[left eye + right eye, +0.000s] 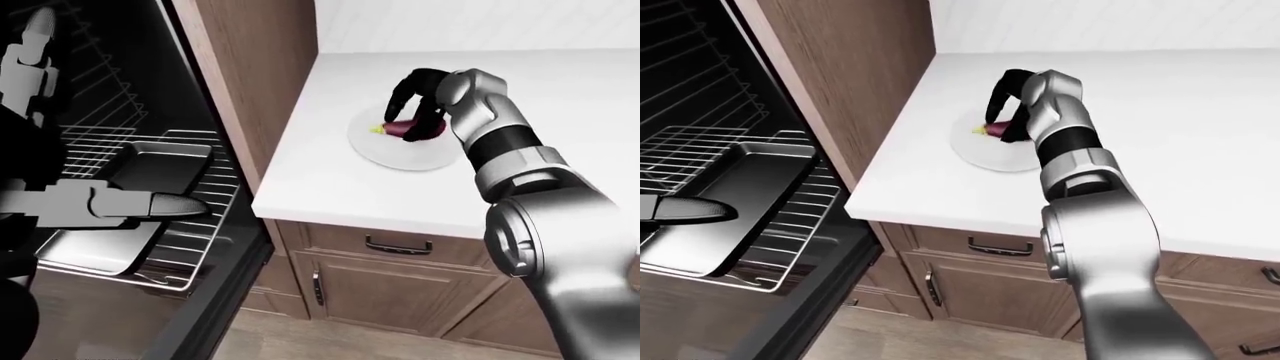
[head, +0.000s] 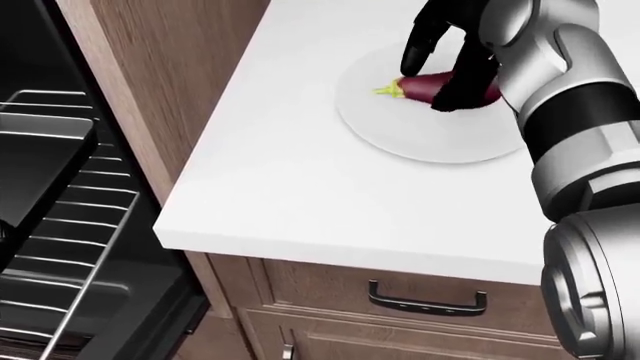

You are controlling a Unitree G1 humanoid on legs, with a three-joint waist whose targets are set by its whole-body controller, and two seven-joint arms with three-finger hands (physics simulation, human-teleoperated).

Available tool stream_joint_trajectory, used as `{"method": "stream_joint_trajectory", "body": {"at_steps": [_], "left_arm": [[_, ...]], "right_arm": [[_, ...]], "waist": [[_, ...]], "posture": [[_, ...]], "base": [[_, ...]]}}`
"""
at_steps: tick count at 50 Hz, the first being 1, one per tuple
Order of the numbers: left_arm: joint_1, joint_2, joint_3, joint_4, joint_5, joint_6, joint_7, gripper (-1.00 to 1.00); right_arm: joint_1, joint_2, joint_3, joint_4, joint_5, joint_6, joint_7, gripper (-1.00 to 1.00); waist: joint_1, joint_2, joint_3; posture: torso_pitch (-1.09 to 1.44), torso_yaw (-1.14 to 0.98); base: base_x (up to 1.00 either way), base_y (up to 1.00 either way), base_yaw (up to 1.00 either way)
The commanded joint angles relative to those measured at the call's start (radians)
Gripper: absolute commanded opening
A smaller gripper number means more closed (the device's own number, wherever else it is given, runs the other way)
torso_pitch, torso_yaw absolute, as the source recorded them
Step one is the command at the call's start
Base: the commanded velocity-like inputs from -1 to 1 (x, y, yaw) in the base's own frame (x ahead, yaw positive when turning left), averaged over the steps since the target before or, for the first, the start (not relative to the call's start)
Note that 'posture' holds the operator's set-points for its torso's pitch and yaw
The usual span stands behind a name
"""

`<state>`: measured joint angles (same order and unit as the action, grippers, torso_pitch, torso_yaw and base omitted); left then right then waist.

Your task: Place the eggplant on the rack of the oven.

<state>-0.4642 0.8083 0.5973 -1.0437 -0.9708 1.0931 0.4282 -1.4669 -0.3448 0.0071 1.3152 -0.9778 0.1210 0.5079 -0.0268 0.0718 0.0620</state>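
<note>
A purple eggplant [image 2: 425,85] with a green stem lies on a white plate [image 2: 420,135] on the white counter [image 2: 300,187]. My right hand [image 2: 440,71] arches over the eggplant. Its black fingers [image 2: 418,45] stand on the eggplant's upper side and the thumb lies across its lower side, not clearly clamped. The eggplant rests on the plate. The open oven is at the left, with a wire rack [image 1: 200,225] pulled out and a dark baking tray [image 1: 150,169] on it. My left hand [image 1: 165,204] hovers over the rack with straight fingers, empty.
A brown wood cabinet side [image 2: 160,82] stands between the oven and the counter. Drawers with dark handles [image 2: 428,300] sit under the counter. More oven racks [image 1: 100,82] show higher inside the dark oven.
</note>
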Motion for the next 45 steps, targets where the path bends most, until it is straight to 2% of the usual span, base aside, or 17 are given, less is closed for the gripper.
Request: {"method": "stream_joint_trajectory", "body": {"at_steps": [1, 24, 45], "left_arm": [[-0.014, 0.014, 0.020, 0.001, 0.013, -0.023, 0.008, 1.00], [-0.010, 0.037, 0.037, 0.013, -0.012, -0.033, 0.020, 1.00], [0.004, 0.037, 0.037, 0.011, -0.007, -0.042, 0.019, 1.00]], "right_arm": [[-0.035, -0.009, -0.001, -0.027, -0.005, -0.005, 0.000, -0.21], [-0.039, -0.010, 0.005, -0.033, -0.027, -0.025, 0.007, -0.53], [-0.096, -0.026, -0.002, -0.055, -0.034, -0.030, 0.017, -0.62]], "waist": [[-0.002, 0.000, -0.025], [-0.002, 0.001, -0.022], [-0.006, 0.006, -0.015]], "posture": [[0.00, 0.00], [0.00, 0.00], [0.00, 0.00]], "base": [[0.00, 0.00, 0.00], [0.00, 0.00, 0.00], [0.00, 0.00, 0.00]]}}
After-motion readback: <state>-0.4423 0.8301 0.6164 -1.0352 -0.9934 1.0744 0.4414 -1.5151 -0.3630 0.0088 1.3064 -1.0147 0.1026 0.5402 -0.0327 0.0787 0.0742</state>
